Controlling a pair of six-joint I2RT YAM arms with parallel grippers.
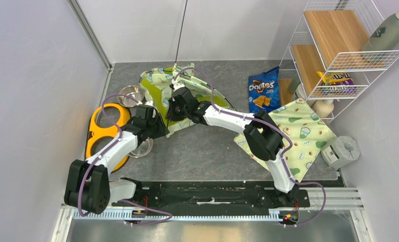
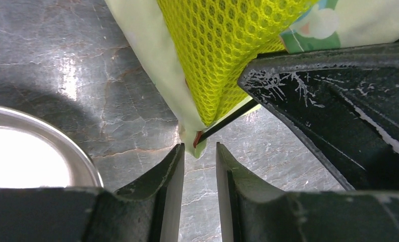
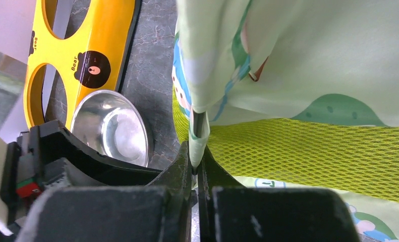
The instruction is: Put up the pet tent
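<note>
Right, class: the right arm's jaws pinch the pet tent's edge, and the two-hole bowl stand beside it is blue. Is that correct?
No. The bowl stand is yellow, not blue; the right wrist view shows it. The right jaws do pinch the pet tent at its edge.

Yellow plastic two-hole bowl stand (image 1: 105,132) at L, round steel bowl (image 1: 130,95) just beside; blue Doritos bag (image 1: 264,91), white wire shelf (image 1: 348,64), flat avocado-print pad (image 1: 298,133) at R.

The left arm (image 1: 114,148) and right arm (image 1: 222,117) have white links, bulky black joint housings and looping purple cables (image 1: 324,197). The black gripper fingers (image 2: 328,96) bear white scratches, possibly scuffed paint.
</note>
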